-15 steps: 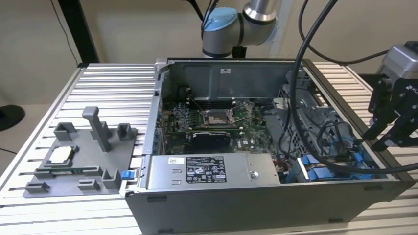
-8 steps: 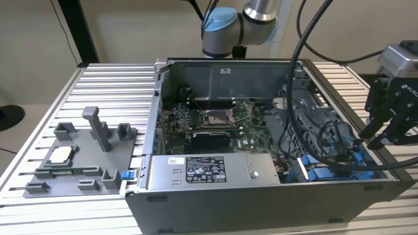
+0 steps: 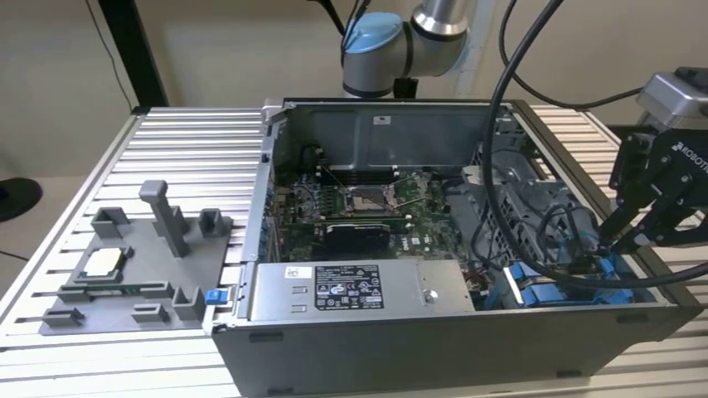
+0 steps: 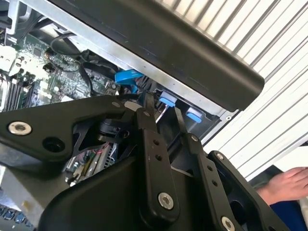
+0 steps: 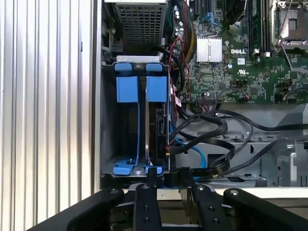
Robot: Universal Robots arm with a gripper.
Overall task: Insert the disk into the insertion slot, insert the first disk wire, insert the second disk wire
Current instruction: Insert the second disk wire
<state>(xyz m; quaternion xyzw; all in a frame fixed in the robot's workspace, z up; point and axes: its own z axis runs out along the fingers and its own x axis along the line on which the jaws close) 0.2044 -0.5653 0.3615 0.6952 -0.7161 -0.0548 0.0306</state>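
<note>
The open computer case [image 3: 443, 348] lies on the slatted table. At its corner on the exterior view's right, the disk [image 5: 158, 126] stands edge-on in the insertion slot [image 5: 109, 120], with its blue caddy [image 3: 550, 295] around it. The caddy's blue tabs [image 5: 156, 89] also show past the case edge in the second wrist view [image 4: 168, 100]. Black wires [image 5: 208, 126] and a thin blue wire [image 5: 199, 156] loop up to the disk's edge; whether they are plugged in is hidden. My gripper [image 3: 606, 245] [image 5: 168, 176] [image 4: 162, 108] hangs just over the bay, in line with the disk.
A grey labelled power-supply box [image 3: 332, 290] fills the case's near side and the motherboard [image 3: 366, 207] lies behind it. A grey fixture plate [image 3: 133, 274] with pegs sits on the table at the exterior view's left. A person's hand [image 4: 285, 185] rests beyond the case.
</note>
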